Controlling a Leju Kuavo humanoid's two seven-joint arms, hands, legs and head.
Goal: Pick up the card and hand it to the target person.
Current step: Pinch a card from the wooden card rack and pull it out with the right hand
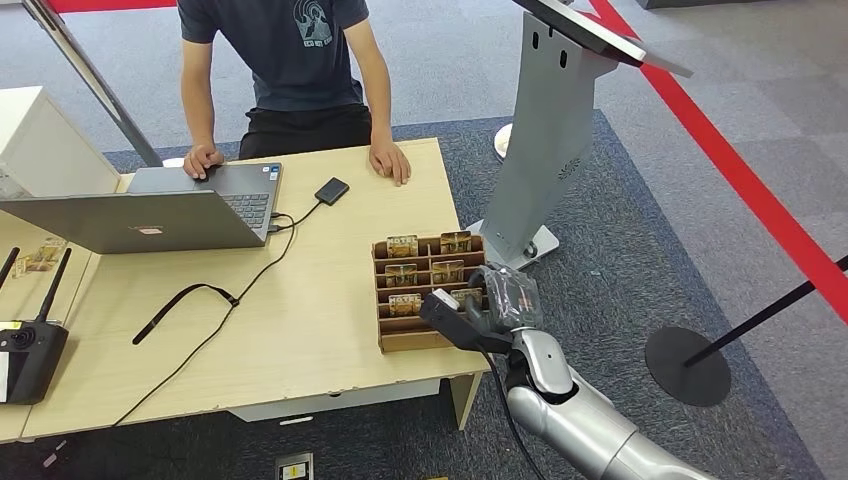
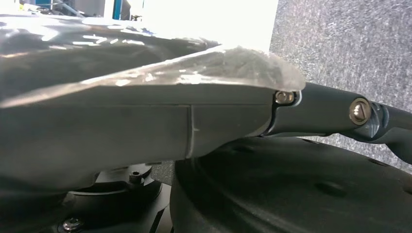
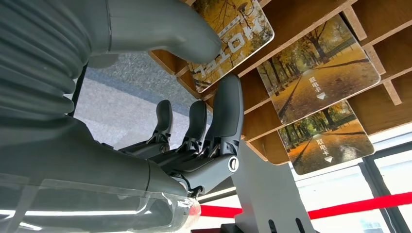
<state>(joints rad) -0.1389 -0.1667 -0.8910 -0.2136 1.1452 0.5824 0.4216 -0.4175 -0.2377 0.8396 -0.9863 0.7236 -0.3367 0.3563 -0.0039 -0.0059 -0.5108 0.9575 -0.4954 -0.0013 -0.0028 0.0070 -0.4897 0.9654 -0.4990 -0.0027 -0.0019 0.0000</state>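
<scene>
The card (image 3: 228, 41) sat in the near right slot of the wooden card rack (image 1: 400, 338), w/ the right hand (image 1: 478, 305) on it: in the right wrist view the thick thumb (image 3: 160, 29) lay across one face and a dark finger (image 3: 228, 109) rose against its edge, so the card looked pinched betw. the two, though still inside the slot. The other fingers stood apart beside it, touching nothing. Two more cards (image 3: 316, 68) w/ autumn-tree prints lay in the adjoining slots. The rack stood at the desk's (image 1: 300, 330) front right corner. The left hand (image 2: 335, 114) hung near the carpet; its finger state couldn't be told. Across the desk a person (image 1: 280, 60) in a dark T-shirt had one hand on a laptop (image 1: 150, 215), the other flat on the desktop near a small black device (image 1: 331, 190). A grey kiosk stand (image 1: 545, 130) stood just beside the desk.
</scene>
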